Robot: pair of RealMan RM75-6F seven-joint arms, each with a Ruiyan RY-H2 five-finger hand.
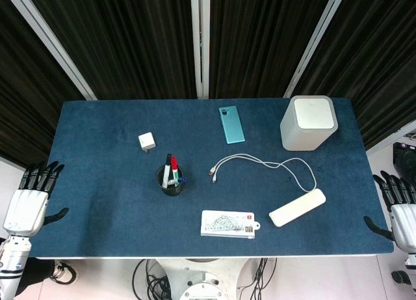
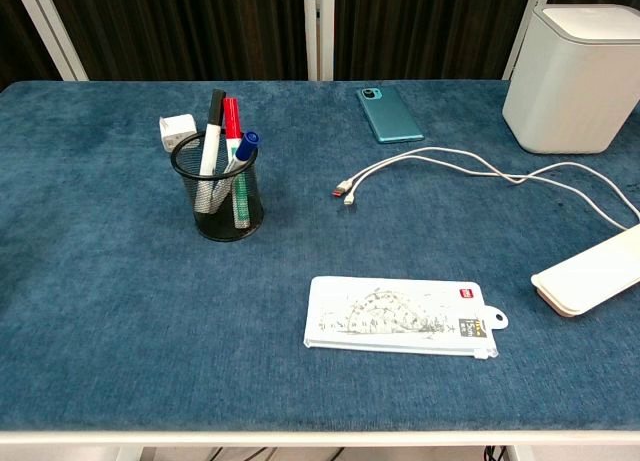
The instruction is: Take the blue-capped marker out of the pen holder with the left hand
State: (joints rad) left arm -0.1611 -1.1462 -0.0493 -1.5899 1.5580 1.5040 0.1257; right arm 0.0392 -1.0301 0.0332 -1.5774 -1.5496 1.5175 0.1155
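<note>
A black mesh pen holder [image 1: 170, 181] [image 2: 220, 196] stands on the blue table, left of centre. Three markers lean in it: a black-capped one, a red-capped one and the blue-capped marker [image 2: 243, 148] [image 1: 181, 179] on the right side. My left hand [image 1: 31, 201] rests off the table's left edge, fingers spread and empty, far from the holder. At the table's right edge, my right hand [image 1: 398, 205] is also empty with its fingers apart. Neither hand shows in the chest view.
A white charger cube [image 1: 147, 142] lies behind the holder. A teal phone [image 1: 231, 125], a white box [image 1: 309, 122], a white cable [image 1: 260, 163], a white power bank [image 1: 297, 207] and a flat white pouch [image 1: 227, 223] lie to the right.
</note>
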